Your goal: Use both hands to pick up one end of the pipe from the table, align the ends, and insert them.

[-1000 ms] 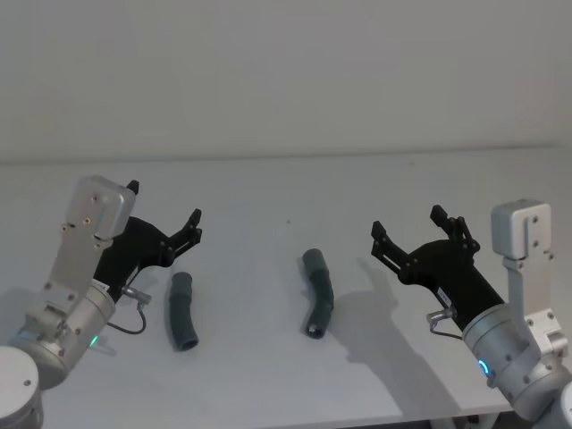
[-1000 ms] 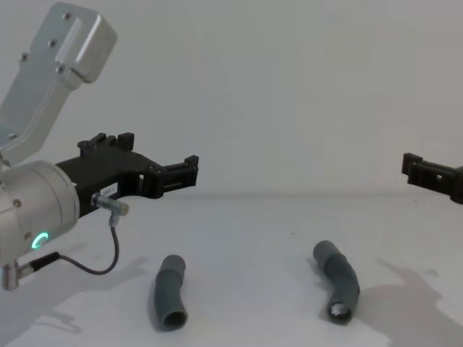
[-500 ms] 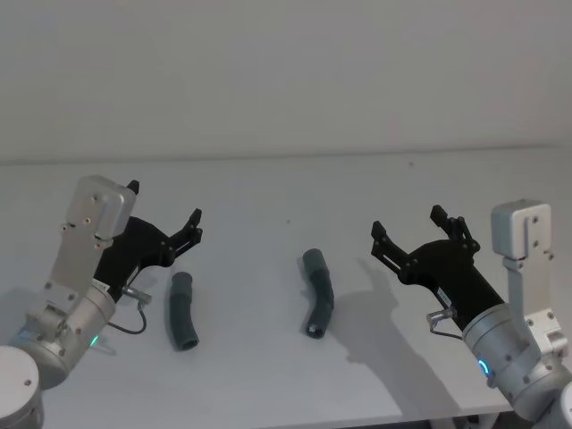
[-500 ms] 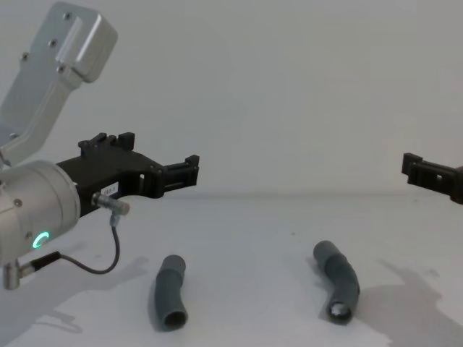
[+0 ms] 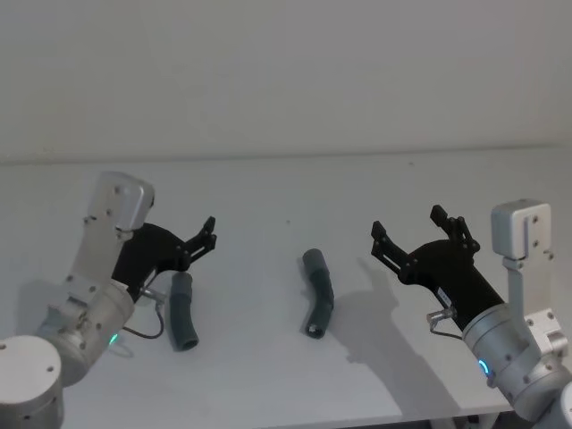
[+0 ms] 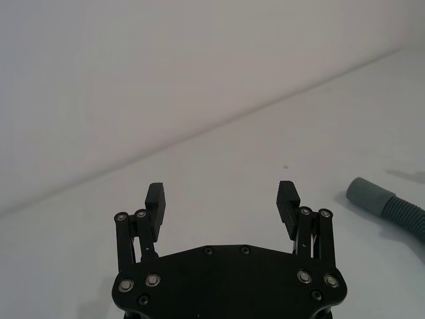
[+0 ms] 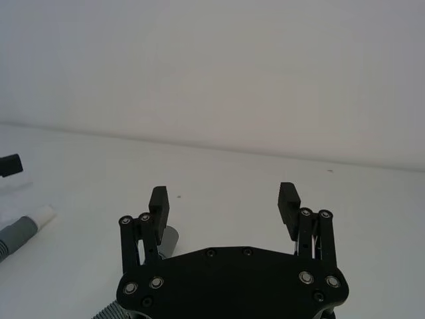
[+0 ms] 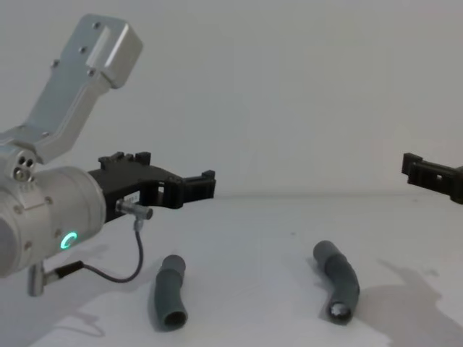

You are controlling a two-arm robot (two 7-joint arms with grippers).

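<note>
The left gripper (image 6: 221,196) is held wide open, raised near the left hose piece (image 5: 182,313) — likely ready to be closed on it. The right hose piece (image 5: 318,293) is laid on the table (image 5: 268,192), well apart. The right gripper (image 5: 407,225) is spread wide near it — one piece for each.

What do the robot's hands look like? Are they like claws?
The left gripper and right gripper are black, each with two long fingers dotted with silver screws. Behind them sit round silver wrists. The left one has a glowing green ring and a thin dark cable.
</note>
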